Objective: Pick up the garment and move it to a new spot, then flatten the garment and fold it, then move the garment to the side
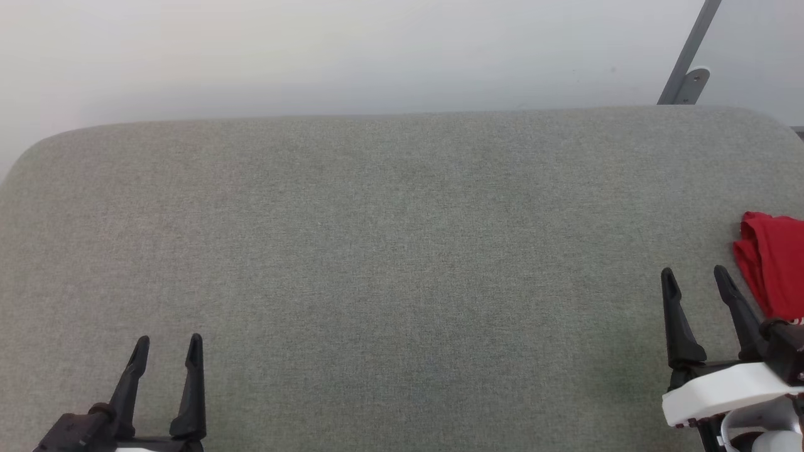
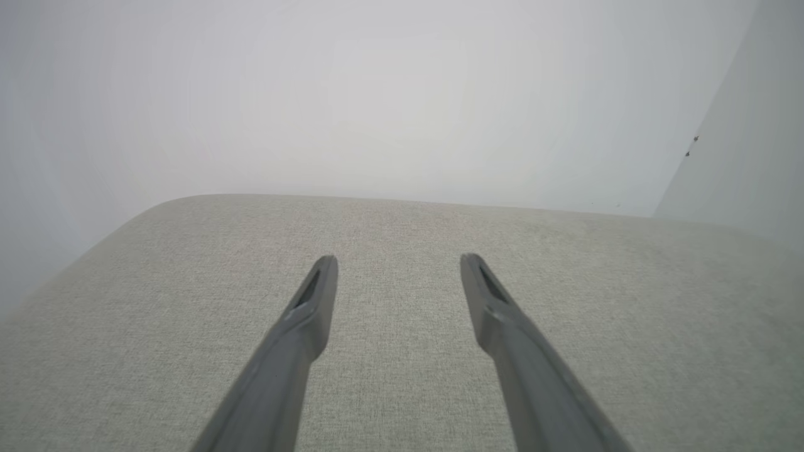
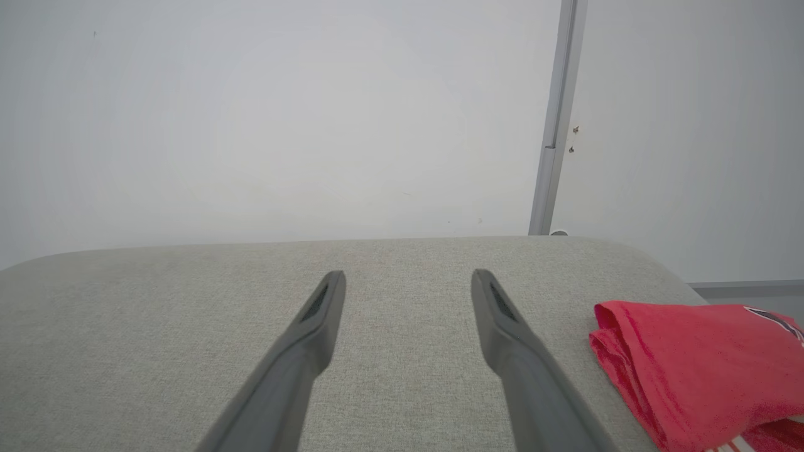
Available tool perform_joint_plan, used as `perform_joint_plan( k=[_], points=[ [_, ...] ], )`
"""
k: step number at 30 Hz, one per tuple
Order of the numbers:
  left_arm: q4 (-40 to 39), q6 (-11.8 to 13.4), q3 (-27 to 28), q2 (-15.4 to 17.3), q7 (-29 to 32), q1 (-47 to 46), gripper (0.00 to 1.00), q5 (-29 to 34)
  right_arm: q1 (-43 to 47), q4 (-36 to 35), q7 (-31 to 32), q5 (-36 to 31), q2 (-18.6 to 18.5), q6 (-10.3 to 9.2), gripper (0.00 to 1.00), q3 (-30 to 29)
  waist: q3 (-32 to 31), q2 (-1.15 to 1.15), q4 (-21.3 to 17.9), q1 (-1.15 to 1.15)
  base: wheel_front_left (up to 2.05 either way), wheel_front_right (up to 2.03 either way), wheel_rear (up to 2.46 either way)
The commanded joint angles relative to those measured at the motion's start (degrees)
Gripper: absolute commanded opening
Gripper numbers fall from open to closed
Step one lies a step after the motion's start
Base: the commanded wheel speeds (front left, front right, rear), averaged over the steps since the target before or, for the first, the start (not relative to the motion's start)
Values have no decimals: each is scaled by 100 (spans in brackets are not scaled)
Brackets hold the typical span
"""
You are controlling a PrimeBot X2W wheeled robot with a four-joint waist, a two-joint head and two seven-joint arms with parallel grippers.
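The left gripper and right gripper both gape wide and empty over the grey cushion, with the folded garment just beside the right one at the frame's right edge.

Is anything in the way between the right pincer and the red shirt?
No, nothing visible. The right pincer is open, and the red shirt lies just beside it on the grey padded top, with bare fabric between them.

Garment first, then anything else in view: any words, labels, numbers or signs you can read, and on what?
None readable. The garment shows a dark-edged sliver of an emblem at the right wrist view's edge, too cut off to read.
The grey padded surface and wall carry no text.
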Motion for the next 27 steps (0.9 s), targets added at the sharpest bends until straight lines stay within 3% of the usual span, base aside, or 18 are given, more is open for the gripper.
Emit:
perform_joint_plan(
  k=[1, 13, 14, 18, 27],
  points=[
    [-24, 8, 6, 1, -29, -22, 100, -18, 75, -62, 38, -15, 32, -11, 100, 11, 3, 0, 1, 0, 0, 0, 0],
    [-54, 8, -25, -36, -29, -123, 100, -66, 81, -191, 119, 6, 59, -12, 100, 34, 42, 0, 20, 0, 0, 0, 0],
    [-37, 0, -30, -27, 1, -56, 0, -58, 65, -155, 118, -18, 43, 0, 0, 23, 42, 0, 20, 0, 0, 0, 0],
    [126, -4, -64, -102, 28, 4, 0, -122, 124, 33, 133, 43, 74, 2, 0, 17, 40, 0, 19, 0, 0, 0, 0],
    [247, 6, -61, -137, 241, -175, 0, -1098, 25, 165, 299, 1023, 118, 1, 0, -7, 16, 0, 3, 0, 0, 0, 0]
  ],
)
